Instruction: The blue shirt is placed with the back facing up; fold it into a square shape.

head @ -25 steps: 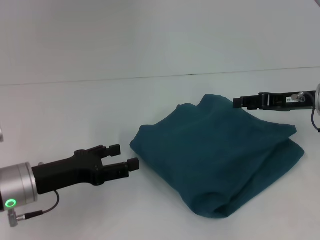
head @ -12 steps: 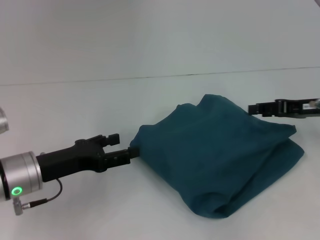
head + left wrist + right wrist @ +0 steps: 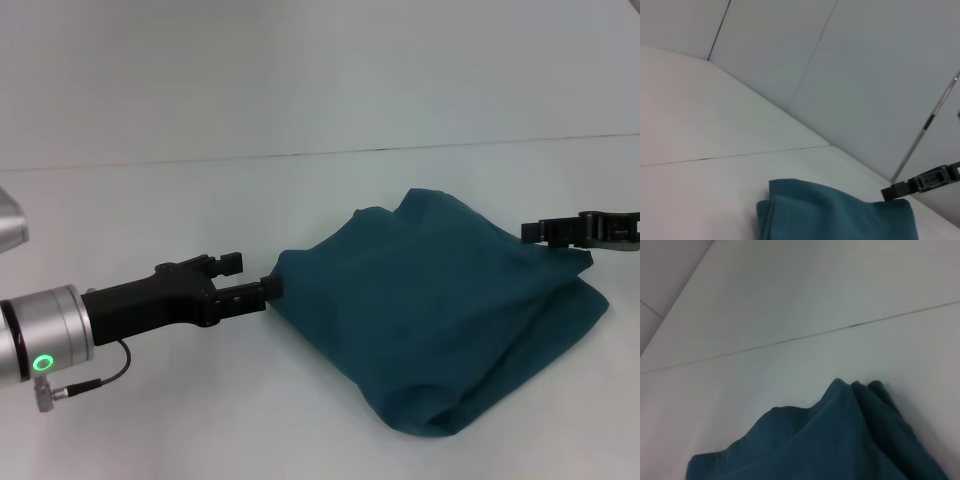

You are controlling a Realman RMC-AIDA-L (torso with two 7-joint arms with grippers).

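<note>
The blue shirt lies on the white table as a thick folded bundle, plain side showing, with rumpled edges. My left gripper is open at the bundle's left corner, its lower finger hovering above the cloth edge. My right gripper hovers over the shirt's far right edge, seen edge-on and holding no cloth that I can see. The left wrist view shows the shirt close by and the right gripper beyond it. In the right wrist view the shirt fills the lower part.
A thin seam runs across the table behind the shirt. Bare white tabletop surrounds the bundle on all sides.
My left gripper has moved right and up until it hovers over the shirt's left corner. My right gripper has drawn back to the right, off the shirt's top fold.
</note>
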